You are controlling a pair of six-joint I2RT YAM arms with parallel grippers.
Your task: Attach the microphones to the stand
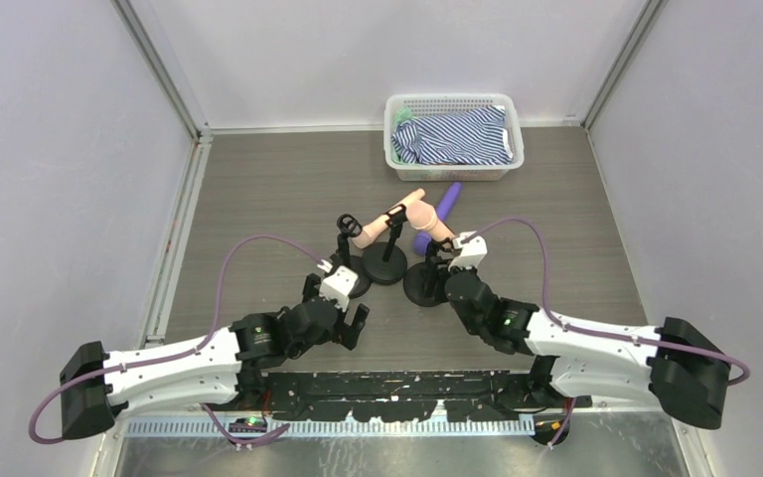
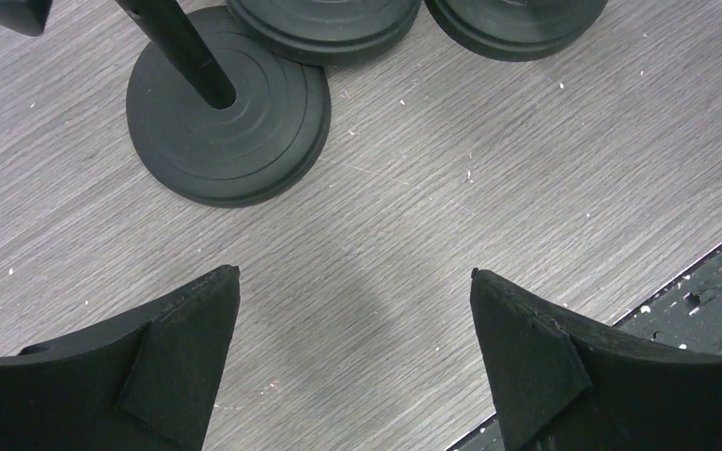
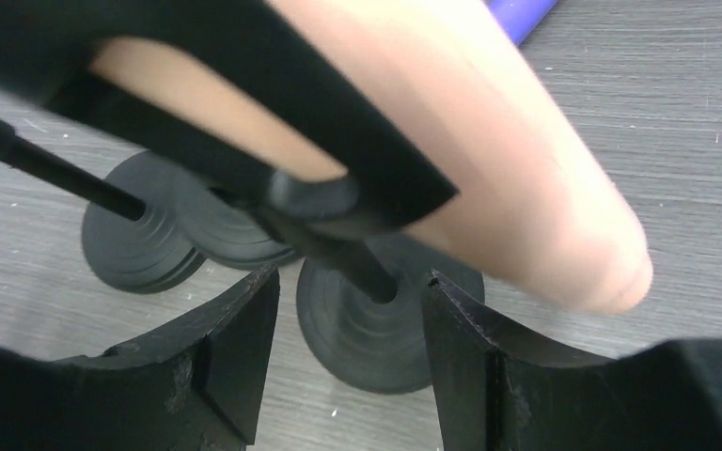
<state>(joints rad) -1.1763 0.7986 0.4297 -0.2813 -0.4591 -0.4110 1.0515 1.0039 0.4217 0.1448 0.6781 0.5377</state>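
Seemingly finishing seating of peach microphone [image 3: 489,160] in right stand [image 3: 376,329], right claw [image 3: 351,275] half-spread about its pole, pinching nothing. Holding left claw [image 2: 355,273] spread above counter [image 2: 489,169]. Next calling for fetching purple microphone [image 1: 448,202], lying behind stands, toward empty stand [image 2: 227,117].

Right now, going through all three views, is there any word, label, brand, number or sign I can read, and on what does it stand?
None: no readable text shows in any view.
The basket, the striped cloth, the peach microphones, the purple microphone and the black stand bases show plain surfaces with no printing, label or number.
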